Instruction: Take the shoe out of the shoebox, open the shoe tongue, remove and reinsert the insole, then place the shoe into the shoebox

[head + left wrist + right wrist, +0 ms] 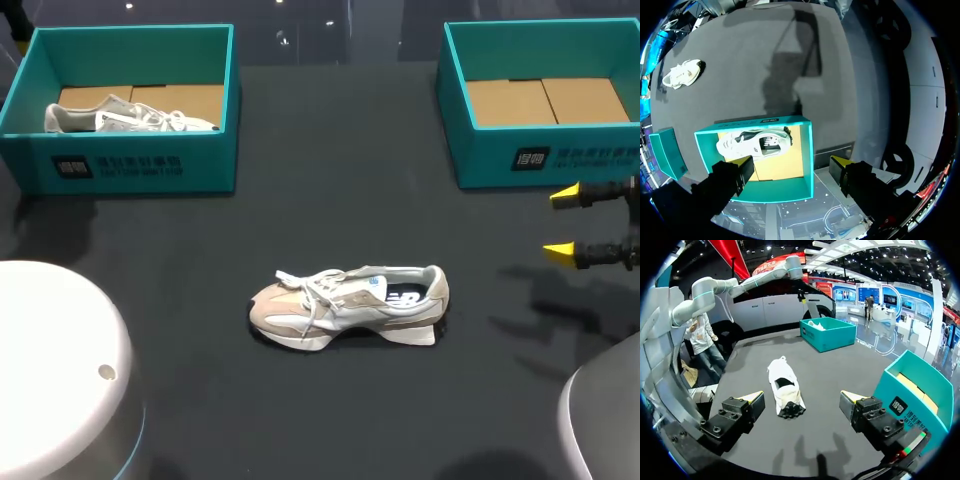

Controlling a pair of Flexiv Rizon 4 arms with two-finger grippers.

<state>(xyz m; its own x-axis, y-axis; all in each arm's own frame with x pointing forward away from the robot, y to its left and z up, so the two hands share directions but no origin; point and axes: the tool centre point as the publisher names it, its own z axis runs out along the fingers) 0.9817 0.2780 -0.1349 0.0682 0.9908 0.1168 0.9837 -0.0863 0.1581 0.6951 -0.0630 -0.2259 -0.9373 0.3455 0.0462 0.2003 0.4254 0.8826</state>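
The shoe [350, 305] lies in the middle of the dark table [330, 200], out of its box, and nothing holds it. My right gripper [563, 222] hangs off to one side of it, near the right shoebox [545, 160], with its 2 yellow fingers apart. My left gripper [791, 162] hangs over the left shoebox [130, 165], fingers apart too, above another shoe [125, 115] lying inside. So step 1 looks done. The insole seems to sit inside the shoe, but I cannot tell if it has been out yet. Putting the shoe into a box is not done.
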